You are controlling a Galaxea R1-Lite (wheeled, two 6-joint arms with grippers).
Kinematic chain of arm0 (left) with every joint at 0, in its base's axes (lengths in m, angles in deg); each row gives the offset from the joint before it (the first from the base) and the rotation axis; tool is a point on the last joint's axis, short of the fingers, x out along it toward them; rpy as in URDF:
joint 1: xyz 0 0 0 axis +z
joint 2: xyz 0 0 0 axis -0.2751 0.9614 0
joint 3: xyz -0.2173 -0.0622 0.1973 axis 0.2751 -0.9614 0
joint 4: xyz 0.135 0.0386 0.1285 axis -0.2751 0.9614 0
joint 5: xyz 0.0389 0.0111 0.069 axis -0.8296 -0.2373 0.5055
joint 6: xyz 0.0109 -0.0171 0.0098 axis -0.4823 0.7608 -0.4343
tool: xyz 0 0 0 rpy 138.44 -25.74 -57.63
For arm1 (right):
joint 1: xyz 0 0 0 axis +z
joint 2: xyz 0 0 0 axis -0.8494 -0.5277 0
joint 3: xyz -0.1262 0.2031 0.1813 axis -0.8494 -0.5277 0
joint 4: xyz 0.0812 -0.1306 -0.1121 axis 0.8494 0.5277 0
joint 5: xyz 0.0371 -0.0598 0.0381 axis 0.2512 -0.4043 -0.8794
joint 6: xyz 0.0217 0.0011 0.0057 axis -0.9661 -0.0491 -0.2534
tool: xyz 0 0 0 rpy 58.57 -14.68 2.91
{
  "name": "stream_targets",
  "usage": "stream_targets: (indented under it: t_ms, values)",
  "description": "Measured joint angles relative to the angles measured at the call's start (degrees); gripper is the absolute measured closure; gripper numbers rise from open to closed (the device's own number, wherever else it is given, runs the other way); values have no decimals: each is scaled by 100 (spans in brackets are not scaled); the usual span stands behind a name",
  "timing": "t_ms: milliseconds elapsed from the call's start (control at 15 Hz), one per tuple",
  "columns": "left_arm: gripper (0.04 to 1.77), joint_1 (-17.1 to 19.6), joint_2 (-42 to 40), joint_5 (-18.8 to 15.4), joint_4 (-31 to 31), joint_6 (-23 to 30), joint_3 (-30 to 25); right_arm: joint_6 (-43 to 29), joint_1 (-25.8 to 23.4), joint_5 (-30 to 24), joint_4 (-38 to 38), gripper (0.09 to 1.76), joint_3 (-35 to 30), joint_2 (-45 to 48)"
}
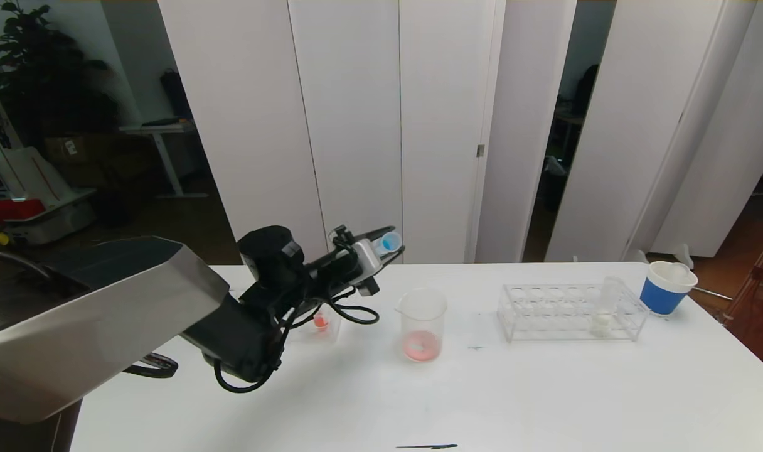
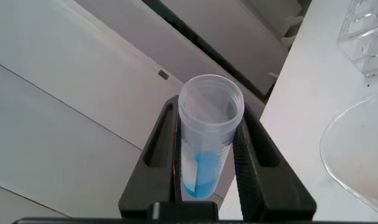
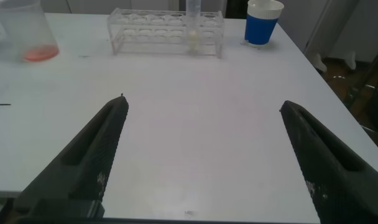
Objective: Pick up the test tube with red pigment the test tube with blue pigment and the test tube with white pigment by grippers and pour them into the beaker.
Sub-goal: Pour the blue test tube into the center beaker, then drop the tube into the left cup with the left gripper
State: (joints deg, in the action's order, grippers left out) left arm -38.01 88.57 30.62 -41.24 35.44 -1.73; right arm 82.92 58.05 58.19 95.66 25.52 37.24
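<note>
My left gripper (image 1: 381, 250) is shut on the test tube with blue pigment (image 1: 389, 241), held above the table, up and to the left of the beaker (image 1: 423, 323). The tube lies tilted with its open mouth back towards my left wrist camera. In the left wrist view the blue liquid sits low in the tube (image 2: 209, 137) between the two fingers (image 2: 257, 149). The beaker has pink-red liquid at its bottom. The test tube with white pigment (image 1: 603, 309) stands in the long clear rack (image 1: 544, 314). A test tube with red pigment (image 1: 320, 322) stands behind my left arm. My right gripper (image 3: 202, 104) hangs open over bare table.
A blue-and-white paper cup (image 1: 667, 287) stands past the rack's right end. The red tube's small clear holder (image 1: 331, 333) is partly hidden by my arm's cables. A short black mark (image 1: 426, 447) lies well in from the table's near edge. White panels stand behind the table.
</note>
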Motion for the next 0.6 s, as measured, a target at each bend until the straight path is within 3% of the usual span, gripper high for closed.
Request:
stream_targets:
  t_ms: [267,600]
  values:
    - [125,-37,251,-532,-188,-628,-12,2,0,0,-2,10,0,0]
    - [125,-56,352,-601,-201,-1296,61,2,0,-2,-2,10,0,0]
